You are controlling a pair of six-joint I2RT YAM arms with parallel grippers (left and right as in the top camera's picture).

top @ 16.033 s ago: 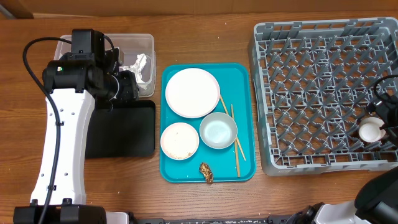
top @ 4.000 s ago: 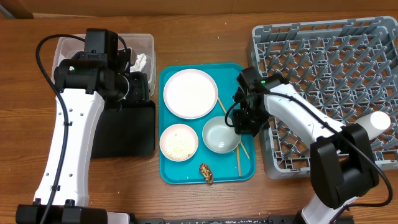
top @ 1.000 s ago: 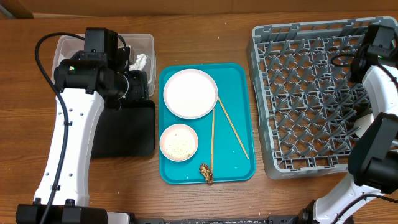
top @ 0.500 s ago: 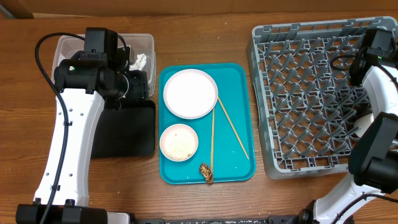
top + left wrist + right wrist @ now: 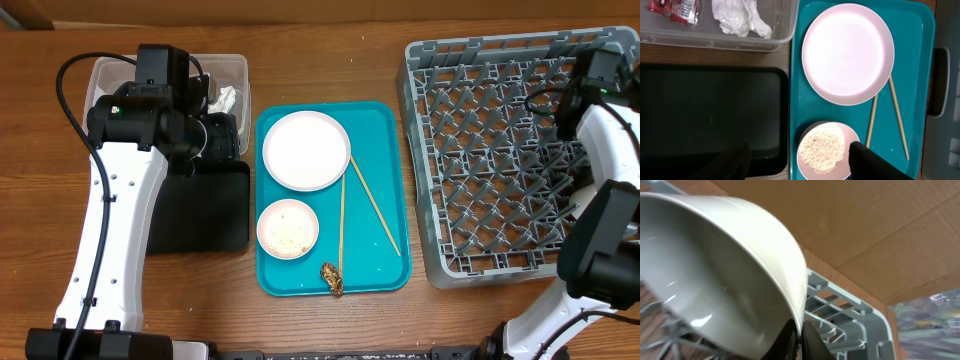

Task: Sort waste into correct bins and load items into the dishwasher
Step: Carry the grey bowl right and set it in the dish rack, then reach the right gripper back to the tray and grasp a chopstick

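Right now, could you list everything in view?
serving tray: one, teal, table centre
plate: one, white, tray's far half
dish: one, white, tray's near left, holding rice
chopsticks: two, wooden, tray's right half
food lump: one, brown, tray's near edge
tub: one, clear, far left
napkin: one, white, in tub
wrapper: one, red, in tub
black tray: one, black, before tub
rack: one, grey, right
bowl: one, white, held over rack
left gripper: open, empty, beside serving tray
right gripper: shut on bowl's rim
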